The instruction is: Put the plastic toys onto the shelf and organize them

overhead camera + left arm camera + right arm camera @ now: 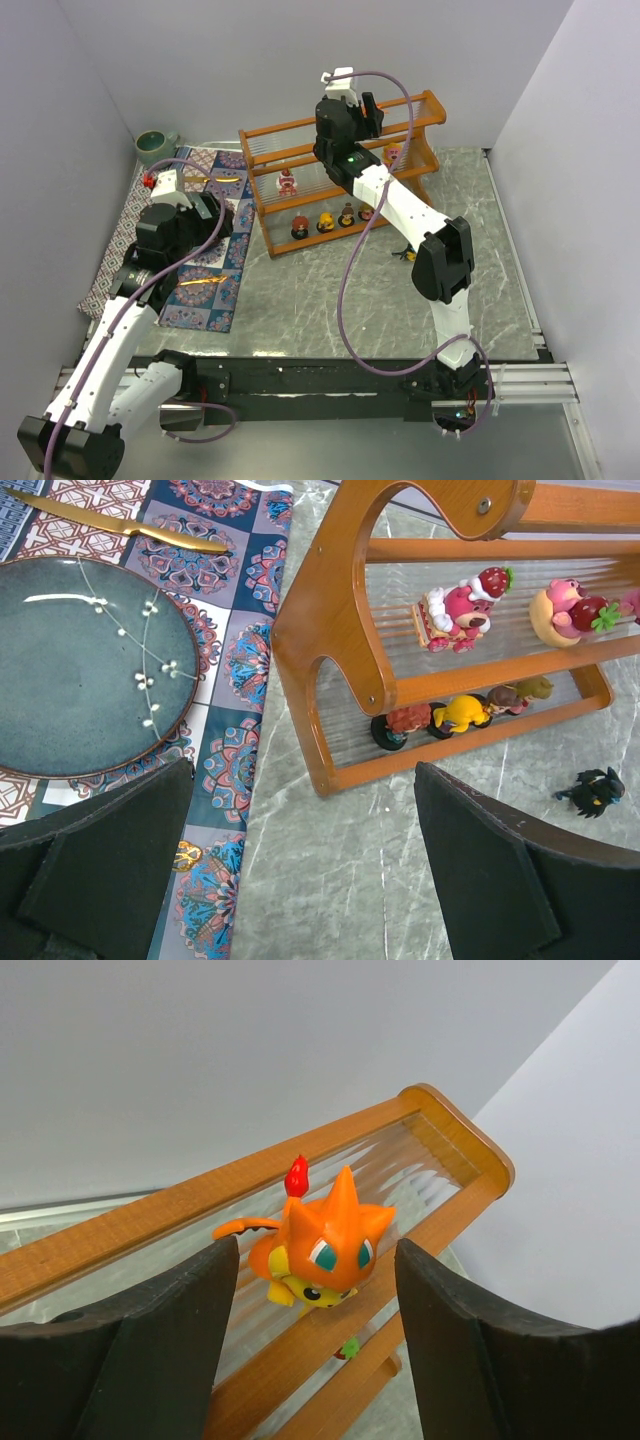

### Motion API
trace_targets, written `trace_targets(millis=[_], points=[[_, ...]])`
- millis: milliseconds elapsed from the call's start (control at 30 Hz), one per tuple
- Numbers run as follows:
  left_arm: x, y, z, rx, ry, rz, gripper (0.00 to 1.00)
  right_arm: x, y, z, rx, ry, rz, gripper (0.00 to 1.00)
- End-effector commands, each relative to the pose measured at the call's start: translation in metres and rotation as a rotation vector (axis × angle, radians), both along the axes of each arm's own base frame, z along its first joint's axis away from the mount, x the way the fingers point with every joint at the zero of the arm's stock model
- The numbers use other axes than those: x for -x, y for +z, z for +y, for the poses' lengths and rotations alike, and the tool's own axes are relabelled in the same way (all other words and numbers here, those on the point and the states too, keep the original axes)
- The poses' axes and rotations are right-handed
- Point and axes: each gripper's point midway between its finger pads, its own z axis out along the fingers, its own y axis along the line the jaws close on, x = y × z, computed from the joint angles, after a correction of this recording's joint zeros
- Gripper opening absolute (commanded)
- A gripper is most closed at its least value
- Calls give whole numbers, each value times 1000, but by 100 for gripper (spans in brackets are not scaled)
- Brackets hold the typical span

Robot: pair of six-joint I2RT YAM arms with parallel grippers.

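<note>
The wooden shelf (300,128) stands at the back of the table. My right gripper (315,1257) is open above its top tier. An orange spiky figurine (327,1238) rests on that tier between the fingers, with a gap on each side. The middle tier holds three pink toys (455,610) (568,605). The bottom tier holds several small figurines on dark bases, among them a yellow one (462,713). A black toy (592,790) lies on the table in front of the shelf's right end. My left gripper (300,880) is open and empty above the table at the shelf's left end.
A patterned cloth mat (215,290) lies on the left with a blue-green plate (80,665) and a gold knife (120,522). A green cup (155,147) stands in the back left corner. White walls close in the back and both sides.
</note>
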Motion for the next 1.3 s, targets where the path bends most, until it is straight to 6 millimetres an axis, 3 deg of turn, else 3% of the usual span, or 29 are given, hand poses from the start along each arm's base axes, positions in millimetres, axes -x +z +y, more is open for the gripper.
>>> trace_targets(millis=[0, 367, 600, 767, 800, 867, 900, 967, 1000, 1067, 1100, 1167, 1200, 1233, 1267], points=[[0, 13, -3, 5, -20, -54, 97, 6, 25, 1, -62, 7, -71, 75], [0, 14, -4, 6, -24, -57, 97, 16, 44, 1, -106, 86, -107, 85], [1, 15, -4, 7, -23, -60, 97, 25, 56, 7, -149, 170, -127, 100], [2, 16, -2, 6, -17, -65, 97, 43, 77, 7, -184, 251, -145, 100], [3, 18, -2, 7, -15, -71, 97, 53, 91, 4, -218, 275, -172, 100], [4, 21, -1, 8, -11, -82, 97, 62, 86, 5, -233, 324, -154, 100], [6, 24, 0, 9, -10, -92, 97, 75, 102, -2, -276, 340, -189, 100], [7, 28, 1, 12, -7, -106, 97, 86, 92, -7, -288, 357, -168, 100], [10, 31, 1, 18, -7, -117, 97, 99, 106, -19, -327, 358, -203, 100], [13, 36, 2, 22, -10, -137, 97, 109, 90, -27, -335, 355, -164, 100], [16, 41, 3, 28, -7, -153, 97, 121, 97, -37, -374, 356, -185, 100], [19, 44, 3, 34, -11, -168, 97, 130, 71, -49, -418, 336, -136, 100], [23, 49, 3, 42, -12, -186, 97, 142, 75, -55, -452, 359, -149, 100], [24, 51, 3, 44, -15, -194, 97, 145, 50, -61, -454, 348, -104, 100], [28, 56, 3, 49, -18, -213, 97, 151, 38, -65, -492, 344, -88, 100]])
